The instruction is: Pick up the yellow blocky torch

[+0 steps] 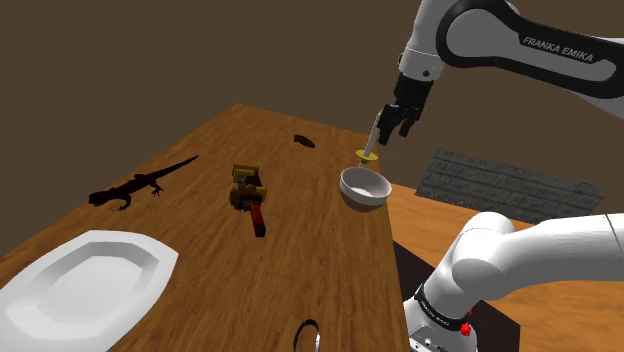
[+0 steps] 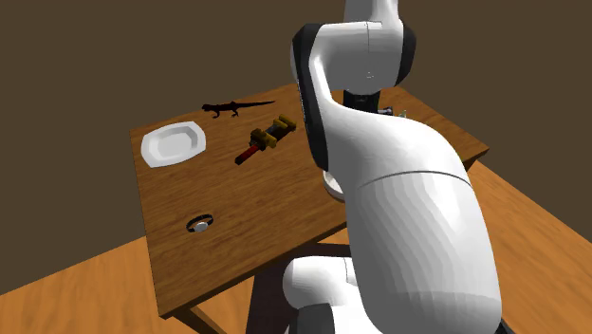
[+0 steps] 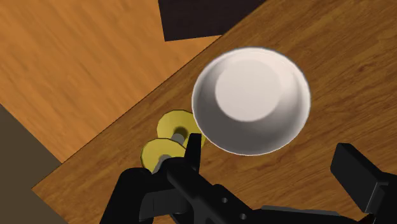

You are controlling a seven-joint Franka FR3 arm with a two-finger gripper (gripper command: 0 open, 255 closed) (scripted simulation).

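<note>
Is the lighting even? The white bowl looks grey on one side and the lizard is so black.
Not even. Shoulder view: the bowl is partly grey inside; the lizard is a flat black shape. Wrist view: the bowl fades from bright to grey across its wall. Second exterior view: the arm hides much of the table.

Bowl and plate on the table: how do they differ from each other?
The bowl is round and deep; the plate is wider, shallow and angular. The bowl sits near the edge of the table; the plate lies at the shoulder view's lower left. Both are plain white.
</note>
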